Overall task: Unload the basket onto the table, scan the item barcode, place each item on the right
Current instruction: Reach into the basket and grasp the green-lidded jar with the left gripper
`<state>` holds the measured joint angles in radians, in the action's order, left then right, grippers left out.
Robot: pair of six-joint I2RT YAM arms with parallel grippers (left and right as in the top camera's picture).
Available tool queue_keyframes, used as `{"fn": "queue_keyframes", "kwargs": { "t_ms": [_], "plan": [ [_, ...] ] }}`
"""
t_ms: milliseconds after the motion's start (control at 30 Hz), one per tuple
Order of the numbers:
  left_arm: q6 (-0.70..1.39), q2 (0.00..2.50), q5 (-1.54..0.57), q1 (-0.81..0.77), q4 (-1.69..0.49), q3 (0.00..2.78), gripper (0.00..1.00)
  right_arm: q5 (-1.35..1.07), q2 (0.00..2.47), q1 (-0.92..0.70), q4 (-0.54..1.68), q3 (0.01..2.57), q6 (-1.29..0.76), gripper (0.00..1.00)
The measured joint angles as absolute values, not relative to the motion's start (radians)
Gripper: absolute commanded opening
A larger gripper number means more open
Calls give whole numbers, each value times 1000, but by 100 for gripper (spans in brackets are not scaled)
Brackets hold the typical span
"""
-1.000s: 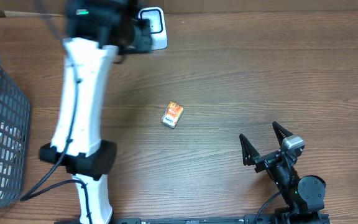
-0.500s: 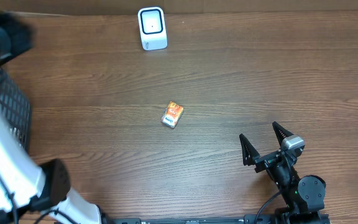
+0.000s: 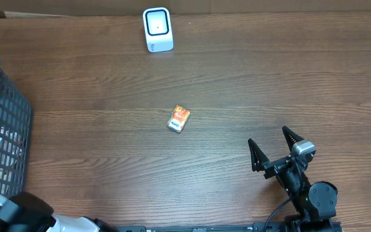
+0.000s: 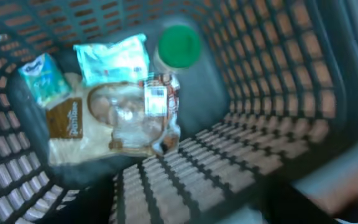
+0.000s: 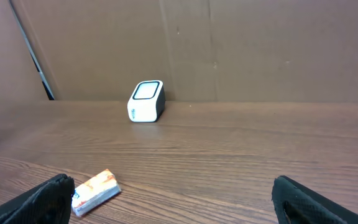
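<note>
A small orange-and-white packet (image 3: 179, 119) lies flat on the wooden table near the middle; it also shows in the right wrist view (image 5: 95, 191). The white barcode scanner (image 3: 158, 29) stands at the back edge (image 5: 146, 101). My right gripper (image 3: 275, 151) rests at the front right, open and empty (image 5: 173, 194), facing the packet and scanner. My left gripper (image 4: 197, 208) hangs over the grey basket (image 3: 5, 129), its blurred dark fingers apart with nothing between them. Only part of the left arm (image 3: 18, 216) shows from overhead.
Inside the basket (image 4: 260, 93) lie a green-capped bottle (image 4: 179, 43), a light-blue packet (image 4: 112, 59), a small teal packet (image 4: 42, 78) and a clear-wrapped item with a barcode label (image 4: 129, 112). A cardboard wall (image 5: 229, 43) stands behind the scanner.
The left arm has swung from the scanner at the back over to the basket on the left, nearly out of the overhead view. Its jaws have widened. The right arm and packet have not moved.
</note>
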<state>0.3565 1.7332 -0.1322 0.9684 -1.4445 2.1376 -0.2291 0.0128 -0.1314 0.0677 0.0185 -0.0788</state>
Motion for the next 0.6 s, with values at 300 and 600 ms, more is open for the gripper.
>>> {"fn": "queue_keyframes", "kwargs": {
  "t_ms": [300, 600],
  "plan": [
    [372, 1739, -138, 974, -1065, 1869, 95, -229, 13, -131, 68, 19, -79, 100],
    [181, 1857, -129, 950, -884, 1778, 91, -229, 13, -131, 68, 19, -79, 100]
  ]
}}
